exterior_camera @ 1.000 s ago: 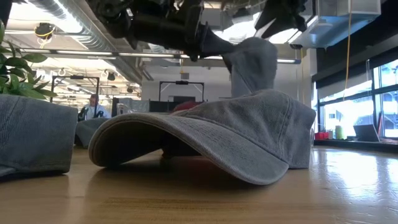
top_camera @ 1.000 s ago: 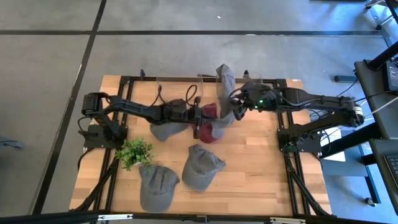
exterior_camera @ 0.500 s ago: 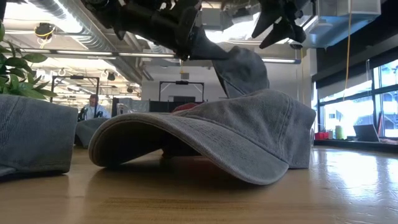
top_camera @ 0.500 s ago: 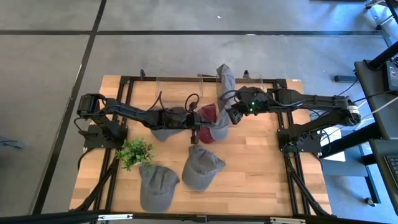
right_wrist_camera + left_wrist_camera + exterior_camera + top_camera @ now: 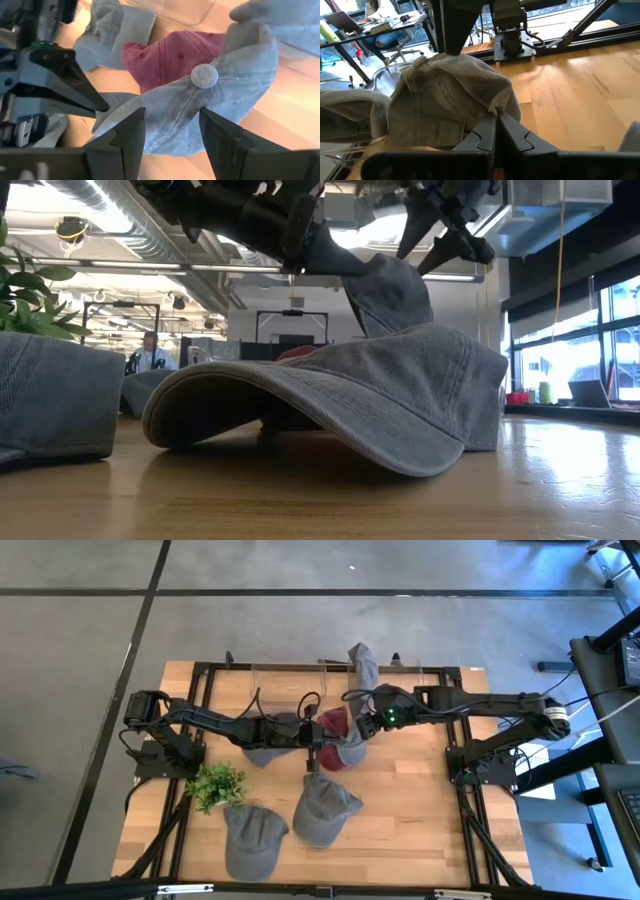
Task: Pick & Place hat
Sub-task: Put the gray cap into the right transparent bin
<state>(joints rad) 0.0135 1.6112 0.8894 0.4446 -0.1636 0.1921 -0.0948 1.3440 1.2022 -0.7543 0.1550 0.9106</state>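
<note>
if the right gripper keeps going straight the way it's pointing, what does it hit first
Most likely the grey hat held up by the left gripper. The right gripper stands open, its fingers either side of the crown near the top button. The red hat lies beyond.

Overhead and table-level cameras share the grey cap (image 5: 352, 743) wrist cameras see close.

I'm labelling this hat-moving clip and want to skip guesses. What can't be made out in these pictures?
- High view: whether the right claw touches the lifted grey hat; the arm covers it.
- Low view: the red hat is almost wholly hidden behind the near grey hat.
- Left wrist view: what the shut left claw pinches; its own fingers hide the spot.
- Low view: the plant is cut off by the picture's edge.
</note>
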